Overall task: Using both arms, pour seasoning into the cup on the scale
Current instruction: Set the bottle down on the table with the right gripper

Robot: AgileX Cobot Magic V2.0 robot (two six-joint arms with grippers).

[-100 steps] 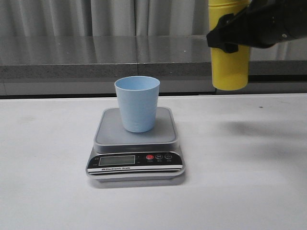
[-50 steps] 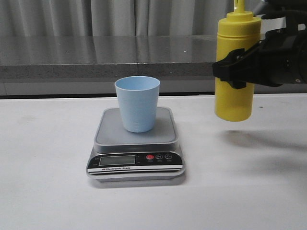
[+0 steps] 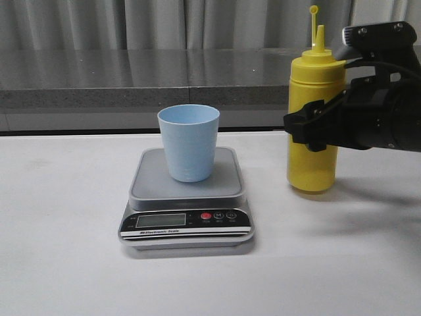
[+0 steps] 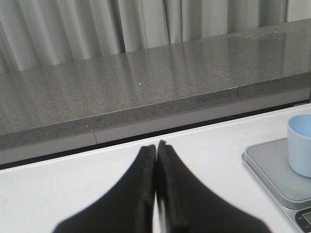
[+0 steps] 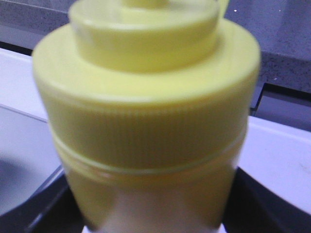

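On the white table [image 3: 72, 263], the front view sets the grey scale [image 3: 186, 209] near the middle with the pale blue cup [image 3: 189, 142] upright on its square platform; to the right, well apart from the scale, the yellow seasoning bottle [image 3: 314, 99] stands upright with its base at the table surface, its thin nozzle pointing up and the small tethered cap raised beside it; the right gripper [image 3: 314, 128] is clamped around the bottle's middle, its black body crossing in front of the yellow wall; the left arm does not appear in this view. Only the left wrist view shows the left gripper [image 4: 156, 150], its two black fingers [image 4: 141, 194] pressed together with nothing between them, hovering over bare table with the scale's corner and the cup's side at the frame edge. Close up, the right wrist view fills with the bottle's ribbed cap, blurred, and dark gripper parts on either side of it; behind everything runs a grey stone ledge [image 3: 131, 79] backed by pale curtains [image 3: 164, 23].
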